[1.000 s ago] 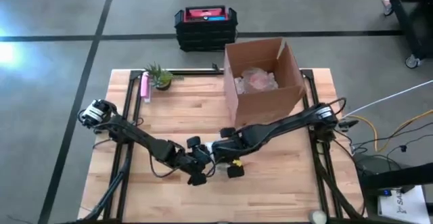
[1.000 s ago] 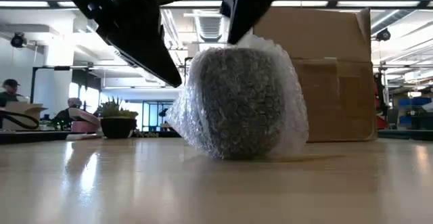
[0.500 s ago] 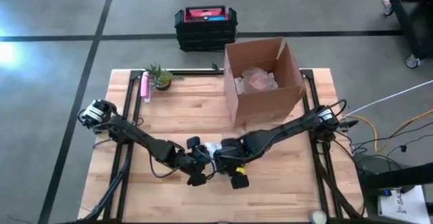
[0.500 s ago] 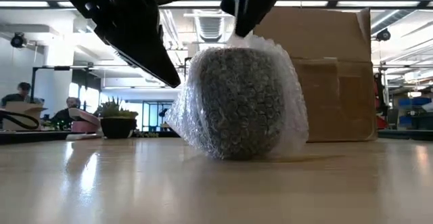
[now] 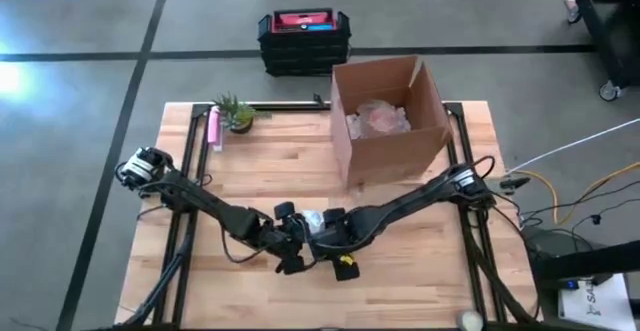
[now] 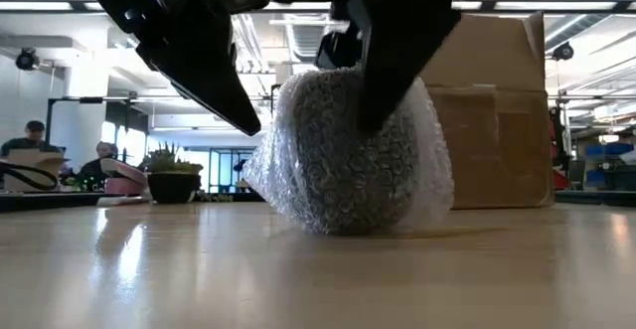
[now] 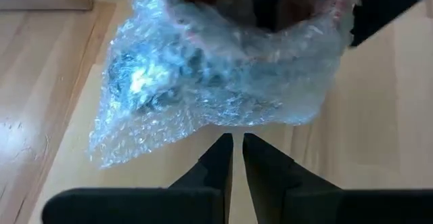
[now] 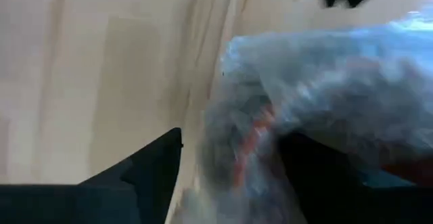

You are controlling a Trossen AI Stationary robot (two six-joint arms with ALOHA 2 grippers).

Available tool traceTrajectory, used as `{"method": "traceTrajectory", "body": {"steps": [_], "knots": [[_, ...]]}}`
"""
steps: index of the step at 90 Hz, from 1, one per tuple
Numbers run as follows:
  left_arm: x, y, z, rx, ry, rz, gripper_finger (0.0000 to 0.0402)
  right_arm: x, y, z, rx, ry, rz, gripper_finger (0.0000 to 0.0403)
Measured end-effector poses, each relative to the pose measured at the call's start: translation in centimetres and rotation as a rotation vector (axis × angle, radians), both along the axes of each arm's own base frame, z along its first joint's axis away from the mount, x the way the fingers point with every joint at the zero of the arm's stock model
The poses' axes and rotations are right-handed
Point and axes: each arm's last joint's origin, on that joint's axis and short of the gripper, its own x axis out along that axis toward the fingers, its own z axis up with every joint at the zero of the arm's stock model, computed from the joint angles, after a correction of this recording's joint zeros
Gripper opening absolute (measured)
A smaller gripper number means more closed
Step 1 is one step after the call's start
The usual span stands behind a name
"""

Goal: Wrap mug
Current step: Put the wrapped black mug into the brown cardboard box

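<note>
The mug (image 6: 348, 150), wrapped in clear bubble wrap, stands upright on the wooden table (image 5: 250, 171) near its front middle (image 5: 312, 218). My right gripper (image 8: 237, 163) is open and reaches down over the mug's near side (image 6: 383, 90). The wrapped rim (image 8: 250, 143) lies between its fingers. My left gripper (image 7: 237, 143) is shut just short of the wrap's loose lower edge (image 7: 135, 136), left of the mug (image 5: 298, 236), and holds nothing. My right gripper comes at the wrapped mug from above with its fingers apart, one on each side of the rim. One finger (image 8: 318, 176) reaches down inside the wrapped mug's mouth; the other finger (image 8: 159, 160) stands clear above the table. I cannot tell whether either finger touches the mug itself, which stands on the table.
An open cardboard box (image 5: 390, 121) with wrapped items inside stands at the back right. A small potted plant (image 5: 236, 113) and a pink object (image 5: 213, 128) sit at the back left. A black case (image 5: 303, 39) lies on the floor beyond. People sit far off (image 6: 35, 140).
My right gripper has opened and come down from above the mug's top to its near side, shifting slightly toward the table's left and near edges. The mug and my left gripper have stayed where they were.
</note>
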Motion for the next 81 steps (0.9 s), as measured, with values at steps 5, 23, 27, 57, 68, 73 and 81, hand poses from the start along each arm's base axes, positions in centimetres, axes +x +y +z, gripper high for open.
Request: {"method": "traceTrajectory", "body": {"steps": [5,23,27,57,68,73,81], "knots": [[0.0,0.0,0.0,0.0,0.0,0.002,0.0024,0.1,0.0,-0.6,-0.01,0.012,0.016,0.0175],[0.0,0.0,0.0,-0.026,-0.004,0.03,0.0023,-0.4,0.3,-0.1,-0.018,0.022,0.072,0.0021],[0.0,0.0,0.0,-0.026,-0.006,0.03,0.0023,-0.7,0.3,0.8,-0.024,0.012,0.074,0.0021],[0.0,0.0,0.4,-0.03,-0.021,0.029,0.0023,-5.0,-0.4,12.5,0.024,-0.194,0.1,0.001],[0.0,0.0,0.4,-0.031,-0.02,0.03,0.0023,-7.5,-2.0,17.8,0.005,-0.366,0.066,0.0014],[0.0,0.0,0.4,-0.032,-0.021,0.031,0.0023,-8.6,-3.0,19.8,-0.018,-0.439,0.035,0.0012],[0.0,0.0,0.4,-0.033,-0.024,0.031,0.0023,-10.6,-4.7,22.7,-0.051,-0.546,-0.016,0.001]]}}
